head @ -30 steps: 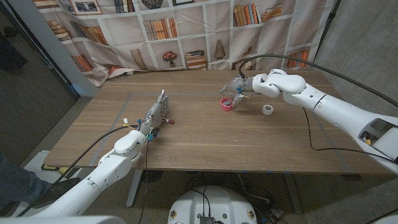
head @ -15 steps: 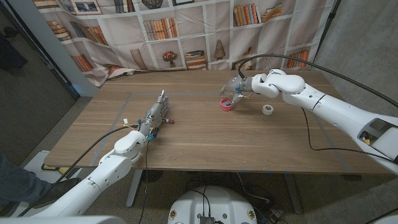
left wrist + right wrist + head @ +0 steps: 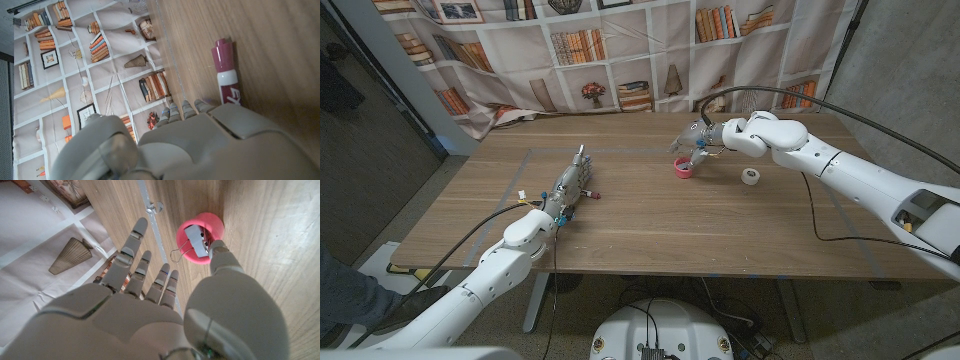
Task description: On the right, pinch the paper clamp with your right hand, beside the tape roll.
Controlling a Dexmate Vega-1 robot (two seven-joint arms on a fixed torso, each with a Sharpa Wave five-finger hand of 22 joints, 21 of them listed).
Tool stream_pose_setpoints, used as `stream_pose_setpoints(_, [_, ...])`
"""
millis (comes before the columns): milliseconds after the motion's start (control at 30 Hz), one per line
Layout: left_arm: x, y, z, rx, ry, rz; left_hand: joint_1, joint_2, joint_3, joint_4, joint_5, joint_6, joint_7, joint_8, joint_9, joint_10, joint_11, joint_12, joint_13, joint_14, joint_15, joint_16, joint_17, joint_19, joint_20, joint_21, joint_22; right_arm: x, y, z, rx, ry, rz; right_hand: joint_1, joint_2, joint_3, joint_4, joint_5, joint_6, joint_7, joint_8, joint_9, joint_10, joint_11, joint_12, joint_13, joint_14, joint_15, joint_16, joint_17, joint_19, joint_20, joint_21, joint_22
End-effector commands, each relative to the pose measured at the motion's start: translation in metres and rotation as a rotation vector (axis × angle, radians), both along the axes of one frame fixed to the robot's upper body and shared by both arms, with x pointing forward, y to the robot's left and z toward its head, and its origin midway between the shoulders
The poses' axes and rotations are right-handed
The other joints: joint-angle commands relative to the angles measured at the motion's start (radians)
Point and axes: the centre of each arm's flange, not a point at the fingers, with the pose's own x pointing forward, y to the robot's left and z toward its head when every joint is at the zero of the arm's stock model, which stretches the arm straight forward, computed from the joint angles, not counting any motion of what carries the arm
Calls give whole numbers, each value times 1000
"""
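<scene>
My right hand [image 3: 698,140] hovers over the far right part of the table [image 3: 650,215] with its fingers [image 3: 131,250] spread and holding nothing. The paper clamp [image 3: 195,241] sits on a pink ring [image 3: 216,224], just beyond my thumb tip and to the thumb side of my outstretched fingers. In the right wrist view the thumb tip appears to be at the clamp's edge, though I cannot tell whether it is touching. The clamp's long axis runs roughly along the line of my fingers, with its wire handles [image 3: 178,255] pointing toward my fingers. The white tape roll [image 3: 750,176] lies on the table near my forearm, apart from the clamp. My left hand [image 3: 571,185] is well away beside a marker [image 3: 226,75], so my right hand is much nearer, and I judge the pinch calls for bringing the fingers across toward the thumb.
</scene>
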Motion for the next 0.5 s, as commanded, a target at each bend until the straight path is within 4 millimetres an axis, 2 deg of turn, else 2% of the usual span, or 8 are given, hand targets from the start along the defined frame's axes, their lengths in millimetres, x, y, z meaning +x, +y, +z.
stream_pose_setpoints(33, [2,-1,-1,2,9,-6,6,3,-9,-2,1,1,-1,-6,2,3,2,1,5,-2,1,-2,3,-41,9,-2,4,3,-2,0,3,-2,-10,0,14,3,7,8,20,0,9,2,25,-2,6,1,16,-68,-1,5,8,-6,-5,4])
stream_pose_setpoints(400, [5,-4,3,17,12,-15,7,3,-11,-2,0,3,-1,-6,3,5,2,1,5,0,1,-2,3,-42,10,-2,4,3,-10,-3,25,-4,-16,2,15,2,7,6,25,-1,8,1,45,-3,6,0,28,-82,-1,4,10,-8,-7,5])
stream_pose_setpoints(500, [6,-6,3,19,14,-18,7,3,-11,-2,-1,3,-1,-7,3,5,1,0,5,-1,1,-2,3,-44,11,-3,4,3,-11,-4,29,-3,-20,4,18,1,6,4,58,1,17,0,85,-1,11,0,51,-90,1,2,15,-11,-10,5])
